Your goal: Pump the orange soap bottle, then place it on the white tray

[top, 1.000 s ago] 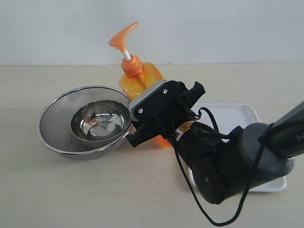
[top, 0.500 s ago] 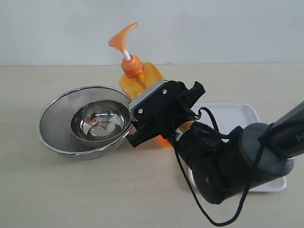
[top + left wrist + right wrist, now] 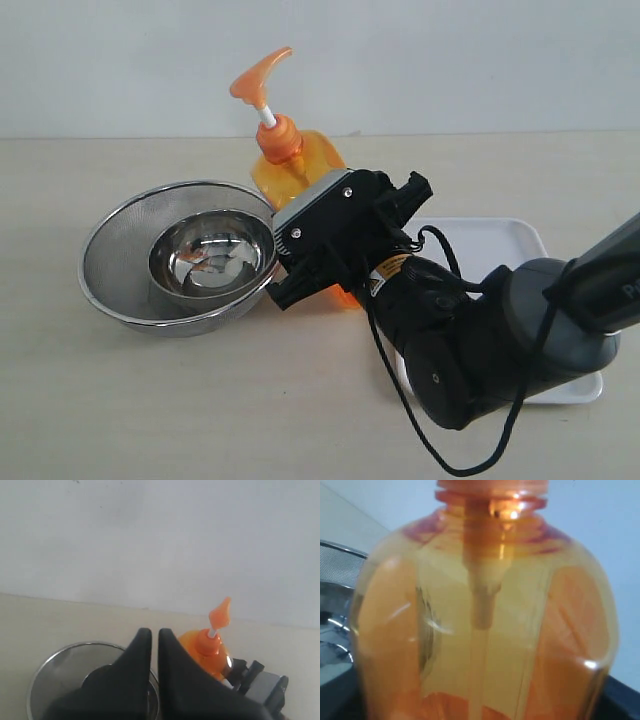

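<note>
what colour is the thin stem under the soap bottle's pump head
White stem, orange pump head above it; exterior view shows it best.

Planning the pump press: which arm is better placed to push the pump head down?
Left, probably. The left gripper, jaws shut, holds nothing and faces the pump head; the right gripper sits low, holding the bottle by its body.

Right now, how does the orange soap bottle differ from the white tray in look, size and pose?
The orange soap bottle is tall and is held tilted; the white tray lies flat and low. The bottle is translucent orange; the tray is opaque, glossy white. The bottle is narrow; the tray is clearly wider. Both are partly hidden by the right arm.
</note>
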`<action>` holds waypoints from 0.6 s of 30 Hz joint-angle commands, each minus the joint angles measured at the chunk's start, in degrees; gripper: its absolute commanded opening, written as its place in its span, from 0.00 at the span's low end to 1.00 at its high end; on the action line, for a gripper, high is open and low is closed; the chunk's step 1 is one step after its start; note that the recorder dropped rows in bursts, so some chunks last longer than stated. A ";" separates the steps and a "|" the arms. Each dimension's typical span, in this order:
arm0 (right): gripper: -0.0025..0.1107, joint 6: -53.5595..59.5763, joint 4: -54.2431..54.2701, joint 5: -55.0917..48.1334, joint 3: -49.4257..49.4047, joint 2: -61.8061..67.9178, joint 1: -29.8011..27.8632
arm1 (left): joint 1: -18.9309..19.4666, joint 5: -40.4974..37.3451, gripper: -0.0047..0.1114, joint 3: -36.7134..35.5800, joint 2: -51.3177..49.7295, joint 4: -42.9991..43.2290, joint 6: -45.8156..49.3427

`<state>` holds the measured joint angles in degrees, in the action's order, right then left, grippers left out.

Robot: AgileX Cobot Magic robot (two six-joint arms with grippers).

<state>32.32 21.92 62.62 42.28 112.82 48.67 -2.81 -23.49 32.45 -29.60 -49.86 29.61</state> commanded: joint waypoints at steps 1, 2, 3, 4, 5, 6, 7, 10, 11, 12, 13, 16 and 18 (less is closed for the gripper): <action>0.03 -0.26 0.03 1.38 0.45 -1.01 -0.17 | 0.19 -9.88 0.08 8.79 -18.43 -19.14 25.50; 0.03 -0.26 0.03 1.38 0.45 -1.01 -0.17 | 0.19 -13.90 0.08 11.29 -22.70 -21.85 30.10; 0.03 -0.26 0.03 1.38 0.45 -1.01 -0.17 | 0.19 -18.11 0.08 13.89 -26.87 -24.21 33.97; 0.03 -0.26 0.03 1.38 0.45 -1.01 -0.17 | 0.19 -21.46 0.08 16.47 -30.80 -26.05 36.43; 0.03 -0.26 0.03 1.38 0.45 -1.01 -0.17 | 0.19 -23.83 0.08 18.48 -33.76 -26.82 37.71; 0.03 -0.26 0.03 1.38 0.45 -1.01 -0.17 | 0.19 -26.09 0.08 20.92 -37.16 -27.05 38.70; 0.03 -0.26 0.03 1.38 0.45 -1.01 -0.17 | 0.19 -27.69 0.08 23.21 -40.30 -27.22 38.59; 0.03 -0.26 0.03 1.14 0.45 -1.01 -0.17 | 0.19 -32.77 0.08 28.64 -47.93 -29.06 38.96; 0.03 -0.26 0.03 0.85 0.45 -1.01 -0.17 | 0.05 -35.20 0.08 30.45 -50.12 -29.60 39.27; 0.03 -0.26 0.03 0.74 0.45 -1.01 -0.17 | 0.05 -37.38 0.08 32.19 -51.67 -30.05 39.53; 0.03 -0.13 0.16 0.49 0.45 -1.01 -0.17 | -0.40 -40.10 0.08 33.83 -53.30 -30.22 39.91; 0.03 0.20 0.16 0.49 0.45 -1.01 -0.17 | -2.57 -43.37 0.08 38.58 -56.92 -27.88 40.25; 0.03 0.31 0.16 0.49 0.45 -1.01 -0.17 | -4.79 -43.37 0.08 41.82 -58.43 -23.60 39.78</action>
<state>32.10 22.03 62.62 42.28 112.74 48.67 -5.01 -64.13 70.22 -86.24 -77.35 69.07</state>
